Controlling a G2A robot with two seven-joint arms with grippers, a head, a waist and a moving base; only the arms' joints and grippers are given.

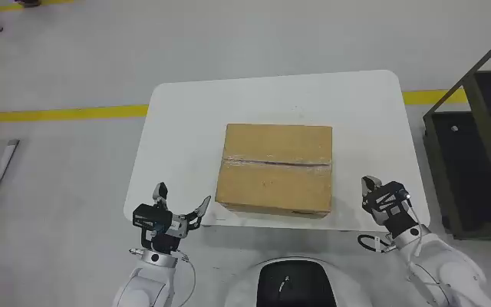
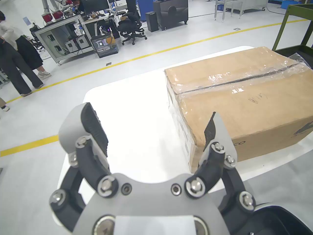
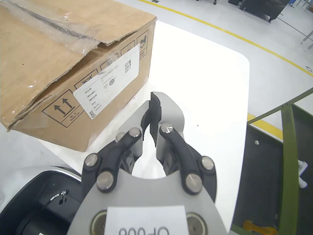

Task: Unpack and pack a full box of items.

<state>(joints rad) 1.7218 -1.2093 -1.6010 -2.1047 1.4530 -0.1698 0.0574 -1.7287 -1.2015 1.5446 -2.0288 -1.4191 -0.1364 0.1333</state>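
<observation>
Cardboard box (image 1: 275, 169) just beside left pincer (image 1: 184, 194)

The box (image 3: 49, 50) has a white label (image 3: 110, 79) on the end facing the table's right edge, its print too fine to read. Beside it are handling signs, including upward arrows (image 3: 63, 105). A pen scrawl (image 2: 256, 98) marks the top. The right gripper (image 3: 152, 101) carries a white tag (image 3: 146, 221), its characters cut off.

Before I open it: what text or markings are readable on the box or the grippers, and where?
"side Up": under two up-arrows on the box end face.
White label on that face: too small to read.
Handwriting on the box top: illegible scrawl.
Tag on the right gripper base: upside down, cut off by the picture's edge.
</observation>
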